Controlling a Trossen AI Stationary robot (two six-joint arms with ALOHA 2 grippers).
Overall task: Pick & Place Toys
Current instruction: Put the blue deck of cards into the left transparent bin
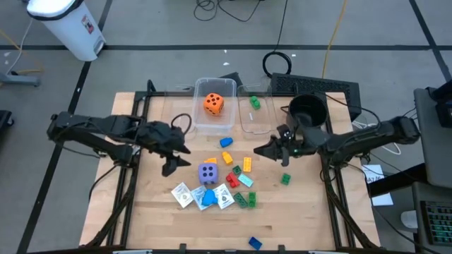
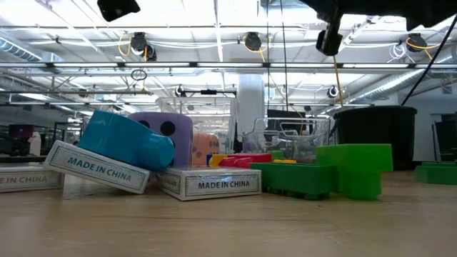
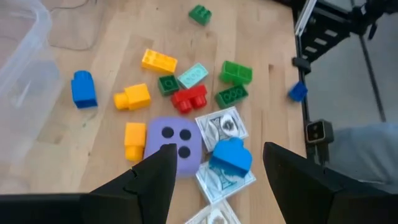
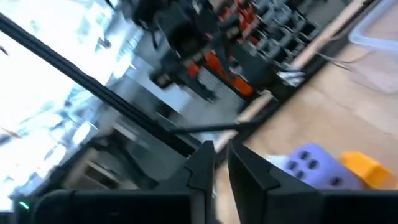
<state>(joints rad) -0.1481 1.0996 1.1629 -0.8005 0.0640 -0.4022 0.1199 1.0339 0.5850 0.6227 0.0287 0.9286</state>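
Observation:
The toys lie in a loose heap mid-table: a purple die (image 1: pixel 207 173), white cards (image 1: pixel 183 195), a blue piece (image 1: pixel 207 198) resting on the cards, and red, yellow and green bricks (image 1: pixel 240 176). An orange die (image 1: pixel 214 104) sits in a clear bin. My left gripper (image 1: pixel 176 158) hovers open above and left of the heap; in its wrist view (image 3: pixel 217 180) the purple die (image 3: pixel 174 146) shows between the fingers, untouched. My right gripper (image 1: pixel 260 149) hangs above the heap's right side, its fingers (image 4: pixel 202 163) a narrow gap apart, holding nothing.
Two clear bins (image 1: pixel 199 116) (image 1: pixel 258 120) stand side by side at the table's far middle, the right one holding a green brick (image 1: pixel 254 103). A black pot (image 1: pixel 308 109) stands right of them. Single bricks lie apart: green (image 1: pixel 285 179) right of the heap and blue (image 1: pixel 255 243) near the front edge.

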